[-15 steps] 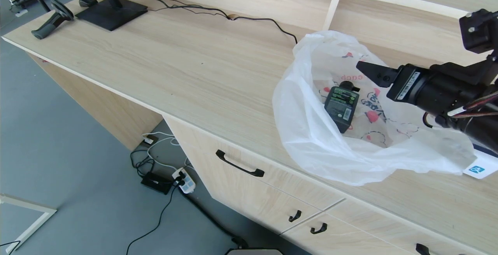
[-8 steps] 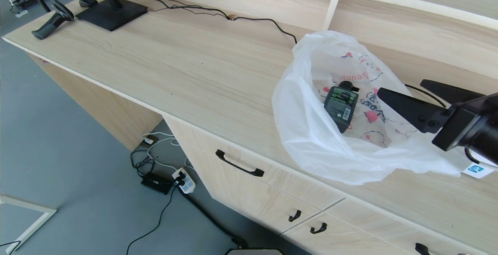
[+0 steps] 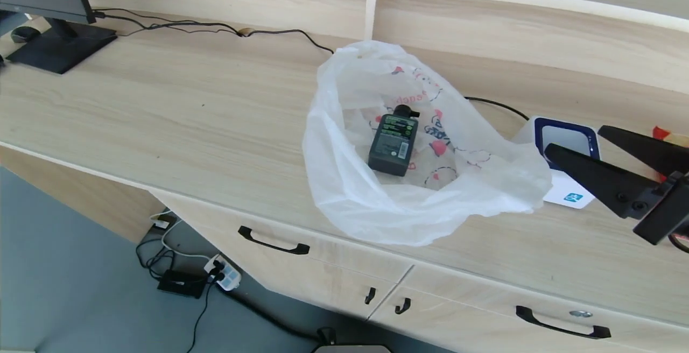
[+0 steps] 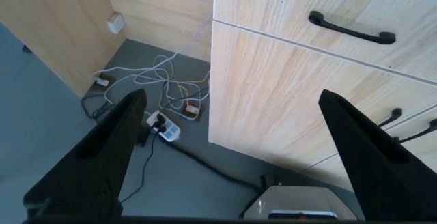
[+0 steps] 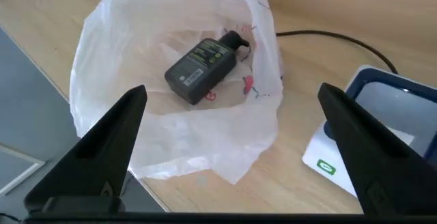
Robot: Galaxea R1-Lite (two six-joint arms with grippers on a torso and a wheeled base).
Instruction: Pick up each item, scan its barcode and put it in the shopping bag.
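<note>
A: Where to log the dark bottle [image 3: 394,139]?
B: Inside the shopping bag [image 3: 334,181], centre of the head frame. Flat on its side, label up, pump end toward the back wall. Looks already bagged, hence lying loose, gripped by nothing.
A: Bag mouth?
B: Gaping wide, rim slumped on the tabletop [image 3: 161,111]. Probably left that way for dropping more in.
A: And the right pincer [image 3: 573,140]?
B: Right edge of the head frame, spread open, empty, clear of the bag, tips over the white device [image 3: 560,132] with a blue-rimmed window. Likely the scanner, parked beside the bag to keep scan-then-drop short.
A: And the left pincer [image 4: 232,95]?
B: Open too, holding nothing. Per its own wrist camera, hangs low before the drawer fronts, facing a drawer handle [image 4: 351,29] and a power strip [image 4: 164,125] on the floor.
A: Extra from the right wrist camera?
B: Closer look down into the bag [image 5: 116,115]: bottle [image 5: 205,63] on the printed film, no second item visible. Head view adds the monitor base [image 3: 59,49] upper left and a cable [image 3: 290,33] along the back.
</note>
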